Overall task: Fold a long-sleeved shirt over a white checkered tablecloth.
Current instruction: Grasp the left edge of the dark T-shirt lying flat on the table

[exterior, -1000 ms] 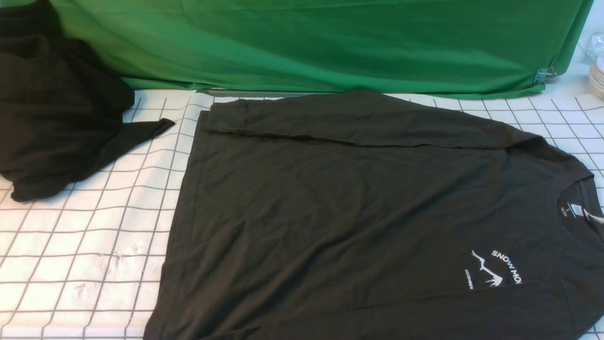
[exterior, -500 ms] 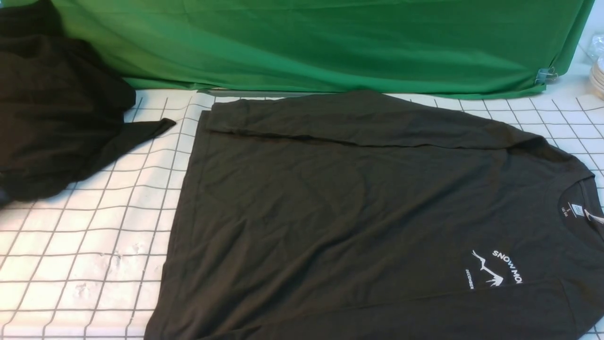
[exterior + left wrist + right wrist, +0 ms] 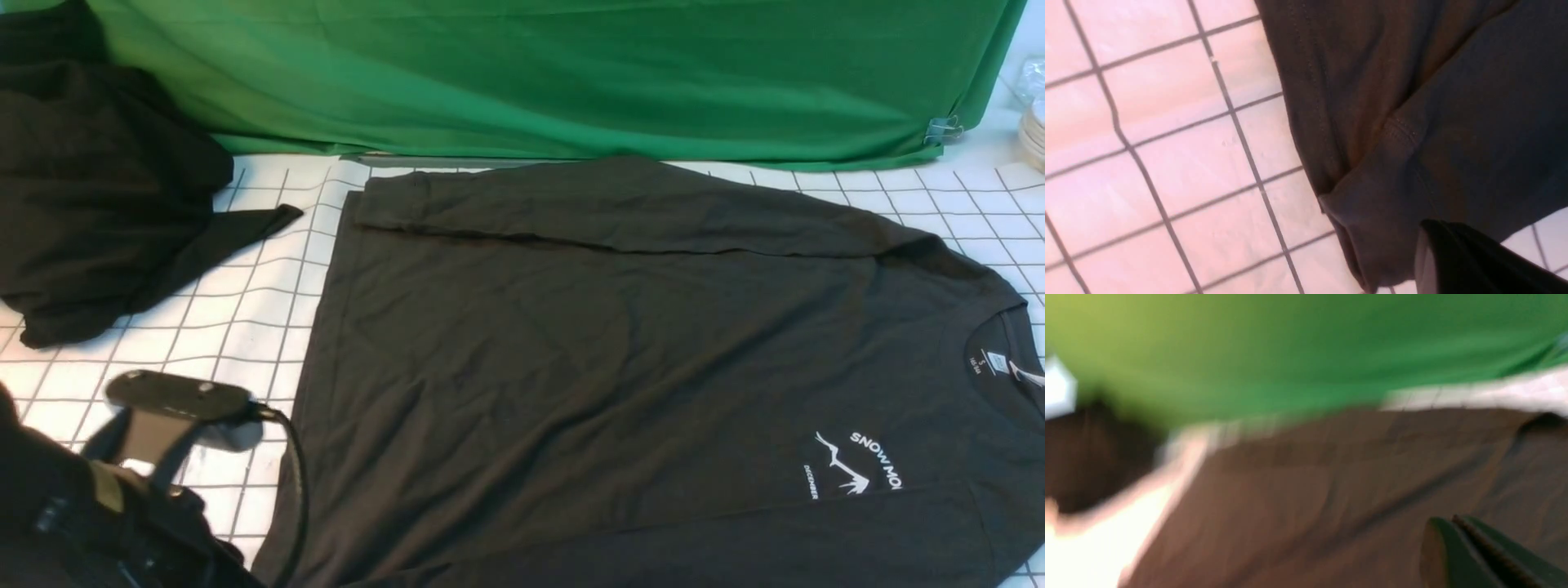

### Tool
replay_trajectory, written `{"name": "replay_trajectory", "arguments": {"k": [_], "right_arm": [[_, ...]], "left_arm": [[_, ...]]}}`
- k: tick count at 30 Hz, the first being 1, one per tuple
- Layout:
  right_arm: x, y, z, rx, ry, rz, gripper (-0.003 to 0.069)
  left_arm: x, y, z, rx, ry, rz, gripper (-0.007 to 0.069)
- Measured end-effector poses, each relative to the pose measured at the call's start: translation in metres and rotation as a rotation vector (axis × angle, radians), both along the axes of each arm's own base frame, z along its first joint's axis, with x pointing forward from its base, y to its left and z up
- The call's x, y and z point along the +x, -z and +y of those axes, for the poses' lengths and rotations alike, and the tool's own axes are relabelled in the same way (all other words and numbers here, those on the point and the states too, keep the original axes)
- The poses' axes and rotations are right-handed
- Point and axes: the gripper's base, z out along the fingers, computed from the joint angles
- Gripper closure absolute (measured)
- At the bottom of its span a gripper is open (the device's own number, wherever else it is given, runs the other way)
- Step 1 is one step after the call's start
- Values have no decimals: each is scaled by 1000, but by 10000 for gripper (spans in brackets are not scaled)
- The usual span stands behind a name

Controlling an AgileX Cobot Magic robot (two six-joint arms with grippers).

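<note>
The long-sleeved shirt (image 3: pixel 620 343) lies flat on the white checkered tablecloth (image 3: pixel 245 327), neck to the right, white logo (image 3: pixel 857 465) facing up. One sleeve (image 3: pixel 620 212) is folded across its far edge. My left arm (image 3: pixel 98 506) shows at the lower left beside the hem, its fingers out of view below the picture's edge. In the left wrist view my left gripper (image 3: pixel 1431 228) is shut and empty just above a sleeve cuff (image 3: pixel 1372 212). The right wrist view is blurred. In it my right gripper (image 3: pixel 1453 518) is shut and empty over the shirt (image 3: pixel 1331 490).
A blacker heap of cloth (image 3: pixel 98 188) lies at the far left on the tablecloth. A green backdrop (image 3: pixel 531 73) hangs along the back, held by a clip (image 3: pixel 944 128). A stack of pale plates (image 3: pixel 1033 135) sits at the far right edge.
My left arm has come into the front view at the lower left, beside the shirt's hem. The shirt and the black heap have not moved.
</note>
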Motion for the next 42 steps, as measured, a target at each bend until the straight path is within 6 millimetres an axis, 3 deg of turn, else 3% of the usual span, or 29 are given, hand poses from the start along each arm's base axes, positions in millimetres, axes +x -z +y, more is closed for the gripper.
{"name": "replay_trajectory", "arguments": {"k": [3,7,13,18,21,25,33,36,38,41,42], "right_arm": [[23,-11,19,-151,-168,203,659],[43,-11,39,-256,-303,330,659],[57,0,55,-297,-371,397,659],[61,0,59,-292,-375,376,659],[62,-2,59,-284,-367,356,659],[63,-3,59,-279,-362,343,659],[63,-3,59,-282,-363,337,658],[63,-3,59,-284,-364,336,655],[63,-3,59,-289,-367,333,651],[64,-3,59,-289,-367,331,649],[64,-3,59,-290,-368,331,649]], "left_arm": [[5,3,-4,8,39,-31,627],[10,11,-4,78,125,-33,587],[20,33,-7,127,143,62,396],[30,51,-12,144,188,87,169],[31,53,-13,137,199,82,133],[31,53,-14,131,202,84,165],[30,67,-14,148,202,160,465],[31,67,-15,150,203,171,532],[37,57,-18,154,214,184,590],[55,24,-25,150,231,129,599],[56,21,-25,154,234,125,599]]}}
